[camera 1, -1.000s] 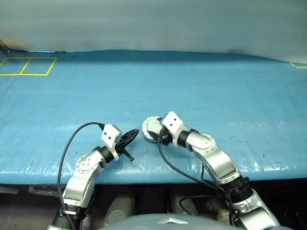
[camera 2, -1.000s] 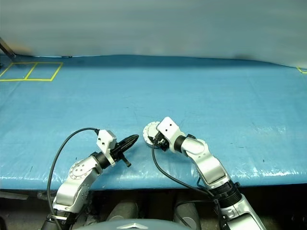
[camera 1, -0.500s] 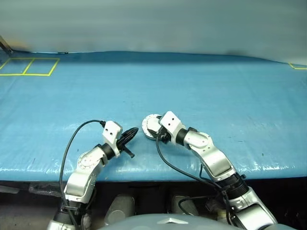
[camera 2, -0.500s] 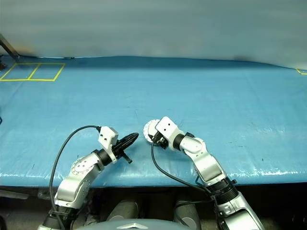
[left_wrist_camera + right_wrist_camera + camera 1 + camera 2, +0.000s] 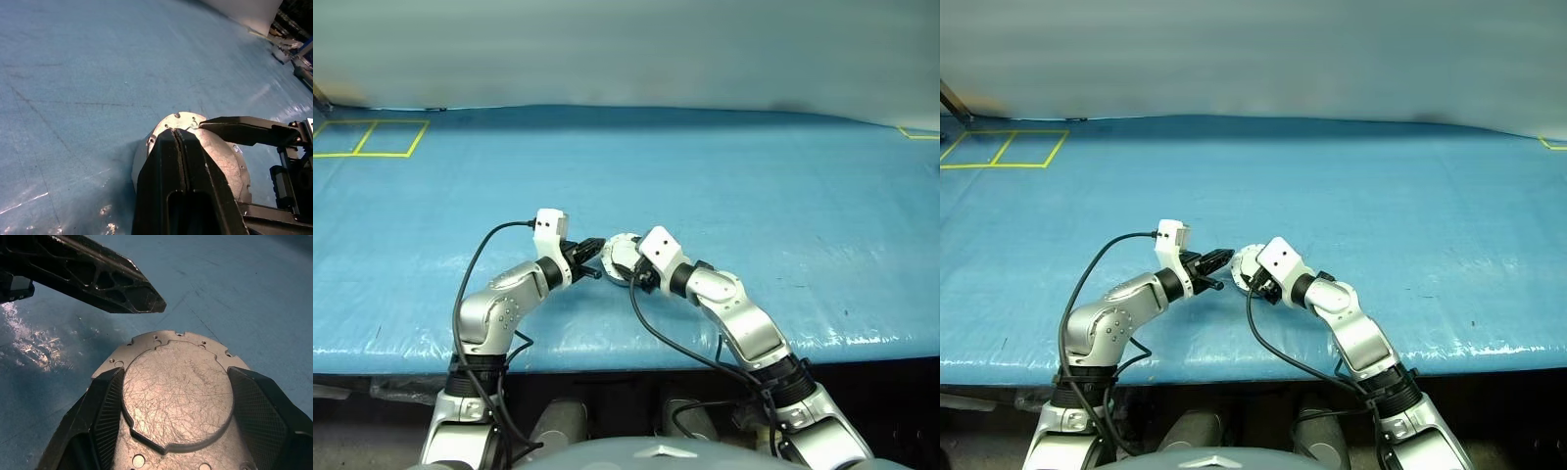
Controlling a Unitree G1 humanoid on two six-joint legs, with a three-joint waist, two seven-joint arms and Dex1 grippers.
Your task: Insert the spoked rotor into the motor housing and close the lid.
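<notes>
A: Right wrist view: right tool (image 5: 178, 406) straddles the closed lid (image 5: 177, 391) on the bench (image 5: 754, 186), fingers wide at its sides

B: Left tool (image 5: 182, 142), pinched shut and empty, is just short of its rim; a push could skid the housing loose

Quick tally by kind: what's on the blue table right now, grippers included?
Motor housing with lid closed, clamped in the right gripper: 1
Grippers: 2, left gripper shut, right gripper gripping the housing
Yellow tape squares at the table's far left corner: 2
Total: 5
</notes>
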